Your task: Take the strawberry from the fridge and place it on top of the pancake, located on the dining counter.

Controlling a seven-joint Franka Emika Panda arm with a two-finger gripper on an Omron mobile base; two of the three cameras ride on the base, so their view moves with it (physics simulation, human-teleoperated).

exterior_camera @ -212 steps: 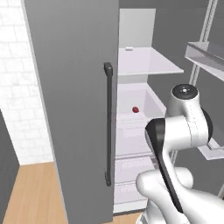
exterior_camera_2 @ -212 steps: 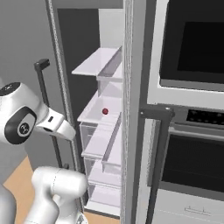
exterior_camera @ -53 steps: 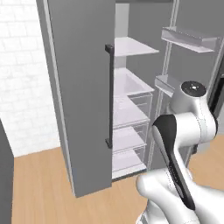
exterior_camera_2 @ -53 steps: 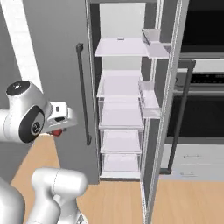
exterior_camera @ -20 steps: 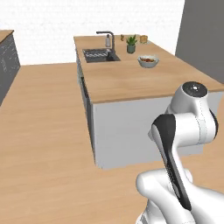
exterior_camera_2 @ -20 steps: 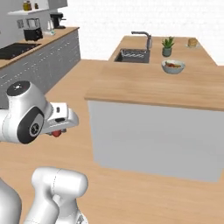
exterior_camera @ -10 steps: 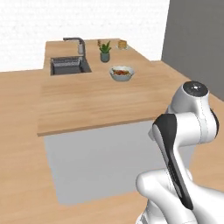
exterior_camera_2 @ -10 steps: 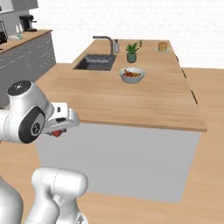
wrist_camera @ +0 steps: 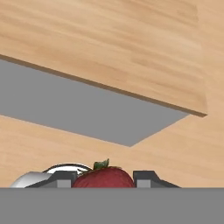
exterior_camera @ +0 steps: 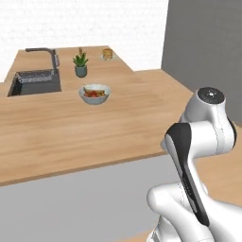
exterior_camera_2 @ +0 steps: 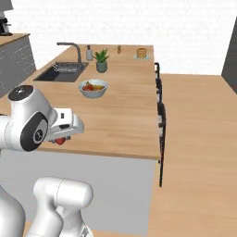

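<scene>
Hand (wrist_camera: 104, 179) clenched on strawberry (wrist_camera: 103, 177) | strawberry held at counter's (exterior_camera_2: 125, 125) near edge | pancake (exterior_camera_2: 141, 53) far at 1 o'clock | risk: strawberry slips during long reach

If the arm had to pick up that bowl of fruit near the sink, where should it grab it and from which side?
Best guess: pinch the rim of the bowl from straight above, one jaw inside and one outside. Its rounded wall is likely too wide to span, while the thin lip stands open on top. The edge toward the robot looks freest; the plant and sink sit behind it on the dining counter.
</scene>
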